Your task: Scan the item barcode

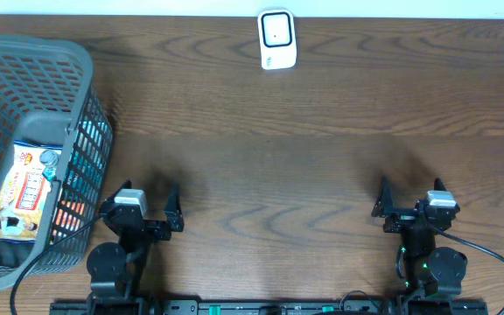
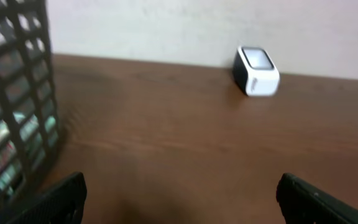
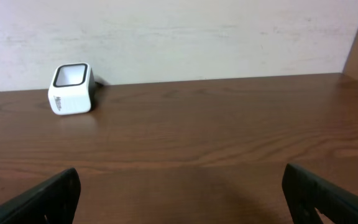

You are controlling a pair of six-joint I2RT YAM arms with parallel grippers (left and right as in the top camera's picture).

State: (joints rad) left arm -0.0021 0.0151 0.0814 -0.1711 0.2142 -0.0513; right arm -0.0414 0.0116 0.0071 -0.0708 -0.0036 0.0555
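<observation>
A grey slatted basket (image 1: 75, 61) stands at the left end of the wooden table (image 1: 304, 166), and the overhead view cuts off its far-left side. Inside lies the item, a flat printed packet (image 1: 30, 188) in white, orange and blue, resting on the basket floor toward the near end. A small round bluish thing sits at the packet's upper right corner, too small to name. More colour (teal and orange-red) shows through the slats of the right wall, and I cannot tell whether it belongs to the same packet or to something beside it. The print is too small to read, so I cannot tell where the barcode lies.

The white scanner (image 1: 277, 39), with its dark window facing up, stands at the far edge of the table near the middle, well apart from the basket.

The left gripper (image 1: 143, 213) sits near the front edge, just beside the basket's right wall, its fingers spread wide with only bare wood between them. The right gripper (image 1: 412, 210) is well apart on the other side, also spread wide and holding nothing. In each wrist view only the dark fingertips (image 2: 61, 199) show in the bottom corners, the rest being cut off. The left wrist view is soft, so the basket contents there are only blurred teal and white patches behind the mesh
</observation>
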